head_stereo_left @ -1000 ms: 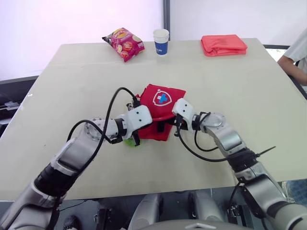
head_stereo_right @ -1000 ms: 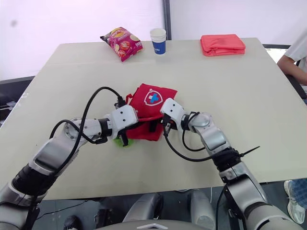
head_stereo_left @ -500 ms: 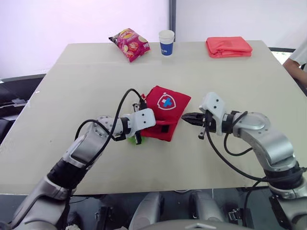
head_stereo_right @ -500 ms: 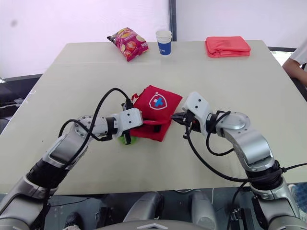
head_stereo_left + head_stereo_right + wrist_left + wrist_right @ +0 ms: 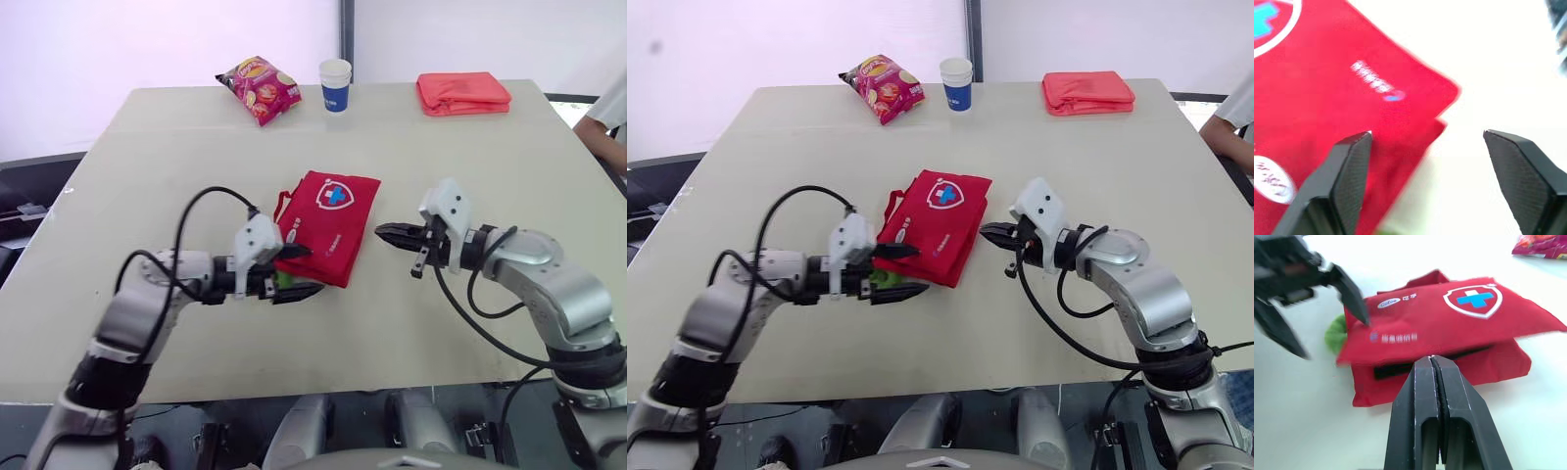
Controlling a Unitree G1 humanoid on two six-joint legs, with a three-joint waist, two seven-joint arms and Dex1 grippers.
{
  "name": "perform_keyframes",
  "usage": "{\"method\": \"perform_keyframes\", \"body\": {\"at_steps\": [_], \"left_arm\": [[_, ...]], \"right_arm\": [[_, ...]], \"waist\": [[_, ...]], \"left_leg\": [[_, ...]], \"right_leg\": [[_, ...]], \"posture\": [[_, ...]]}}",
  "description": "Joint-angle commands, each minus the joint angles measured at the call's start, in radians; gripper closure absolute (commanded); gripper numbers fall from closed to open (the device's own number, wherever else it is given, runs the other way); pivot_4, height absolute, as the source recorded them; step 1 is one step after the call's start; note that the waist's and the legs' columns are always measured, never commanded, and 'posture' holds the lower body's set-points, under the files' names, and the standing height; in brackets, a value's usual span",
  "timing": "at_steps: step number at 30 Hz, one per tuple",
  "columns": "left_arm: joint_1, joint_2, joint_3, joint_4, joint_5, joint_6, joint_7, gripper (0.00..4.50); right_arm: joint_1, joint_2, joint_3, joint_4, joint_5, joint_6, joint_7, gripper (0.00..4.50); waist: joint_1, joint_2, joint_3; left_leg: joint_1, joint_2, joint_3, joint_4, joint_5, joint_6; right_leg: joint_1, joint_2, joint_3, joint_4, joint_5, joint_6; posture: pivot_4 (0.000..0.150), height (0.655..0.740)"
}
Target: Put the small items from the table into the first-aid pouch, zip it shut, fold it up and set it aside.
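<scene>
First-aid pouch (image 5: 328, 227): red, white shield with blue cross on top, lying near the middle of the bench (image 5: 470, 157). It appears doubled over. In the right wrist view an upper flap lies on a lower layer with a dark strip, probably the zip, between them. Cannot tell whether the zip is closed.

Small green item (image 5: 884, 277): on the bench at the pouch's near-left corner, touching the fabric and partly tucked under its edge. It looks to be outside the pouch.

Left hand (image 5: 309, 269): open, fingers (image 5: 1349, 166) spread wide. It sits at that same near-left corner, one finger over the red fabric and the other low over the bench by the green item. Nothing is held.

Right hand (image 5: 380, 231): closed, fingers pressed together and empty. It is just right of the pouch, pointing at its right edge but not touching it.

Far edge of the bench, well apart from the work: chip bag (image 5: 257, 88), paper cup (image 5: 335, 85), folded red cloth (image 5: 463, 92). A person's arm (image 5: 607, 117) shows at the far right.

Judgement: the work is at the folding and setting-aside stage, though the green item is not in the pouch. The left hand is best placed to act next, closing on the folded pouch to set it aside. The right hand need not hold the mouth open and can keep clear of the folded pouch. Risk: the left fingers pinch the green item together with the fabric.
</scene>
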Motion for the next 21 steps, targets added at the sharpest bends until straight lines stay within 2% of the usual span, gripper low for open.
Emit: {"method": "perform_keyframes", "body": {"at_steps": [1, 3, 4, 6, 8, 13, 14, 15, 21], "left_arm": [[-0.050, -0.012, 0.197, -0.035, -0.356, 0.209, 0.023, 0.56], [-0.114, -0.046, 0.233, 0.002, -0.434, 0.269, 0.103, 0.56], [-0.156, -0.071, 0.226, 0.031, -0.416, 0.266, 0.150, 0.80], [-0.239, -0.132, 0.186, 0.105, -0.335, 0.235, 0.247, 1.63], [-0.306, -0.179, 0.109, 0.186, -0.242, 0.202, 0.304, 1.96], [-0.397, -0.258, -0.042, 0.344, -0.078, 0.133, 0.320, 4.18], [-0.410, -0.274, -0.069, 0.367, -0.054, 0.118, 0.309, 4.50], [-0.428, -0.293, -0.107, 0.403, -0.025, 0.118, 0.305, 4.50], [-0.460, -0.334, -0.372, 0.627, 0.223, 0.024, 0.236, 4.50]], "right_arm": [[0.013, -0.004, -0.097, -0.093, 0.089, -0.046, 0.014, 4.50], [0.021, -0.003, -0.149, -0.124, 0.155, -0.029, 0.011, 4.50], [0.021, -0.001, -0.187, -0.141, 0.197, -0.019, 0.006, 4.50], [0.036, -0.026, -0.260, -0.205, 0.278, 0.018, -0.001, 3.98], [0.061, -0.082, -0.353, -0.280, 0.369, 0.063, -0.026, 3.66], [0.117, -0.230, -0.511, -0.375, 0.478, 0.115, -0.089, 1.36], [0.125, -0.253, -0.536, -0.385, 0.498, 0.117, -0.102, 0.89], [0.140, -0.278, -0.567, -0.397, 0.544, 0.126, -0.107, 0.40], [0.203, -0.341, -0.568, -0.435, 0.619, 0.123, -0.185, 0.40]], "waist": [[0.003, 0.000, 0.000], [0.005, -0.001, 0.000], [0.006, -0.001, 0.000], [0.003, -0.001, 0.000], [0.012, -0.001, 0.000], [0.007, -0.001, 0.001], [0.005, -0.001, 0.001], [0.003, -0.002, 0.001], [0.005, -0.002, 0.000]], "left_leg": [[0.000, 0.000, 0.000, 0.000, 0.000, 0.000], [0.000, 0.000, -0.001, 0.000, 0.000, 0.000], [-0.001, 0.000, -0.003, 0.001, 0.000, 0.000], [-0.001, -0.001, -0.004, 0.002, 0.000, 0.000], [-0.001, -0.001, -0.003, 0.002, 0.000, 0.000], [-0.002, -0.002, -0.004, 0.002, 0.000, 0.000], [-0.002, -0.002, -0.004, 0.002, 0.000, 0.000], [-0.002, -0.002, -0.003, 0.002, 0.000, 0.000], [-0.002, -0.001, -0.002, 0.002, 0.000, 0.000]], "right_leg": [[0.000, 0.000, -0.001, 0.000, 0.000, 0.000], [0.001, 0.000, -0.002, 0.000, 0.000, 0.000], [0.001, 0.000, -0.004, 0.000, 0.000, 0.000], [0.002, 0.000, -0.005, 0.000, 0.000, 0.000], [0.002, 0.000, -0.004, 0.000, 0.000, 0.000], [0.002, 0.000, -0.005, -0.001, 0.000, 0.000], [0.002, 0.000, -0.005, -0.001, 0.000, 0.000], [0.002, 0.000, -0.004, -0.001, 0.000, 0.000], [0.002, 0.000, -0.003, -0.001, 0.000, 0.000]], "posture": [[0.150, 0.7400], [0.150, 0.7400], [0.150, 0.7400], [0.150, 0.7400], [0.150, 0.7400], [0.150, 0.7400], [0.150, 0.7400], [0.150, 0.7400], [0.150, 0.7400]]}}
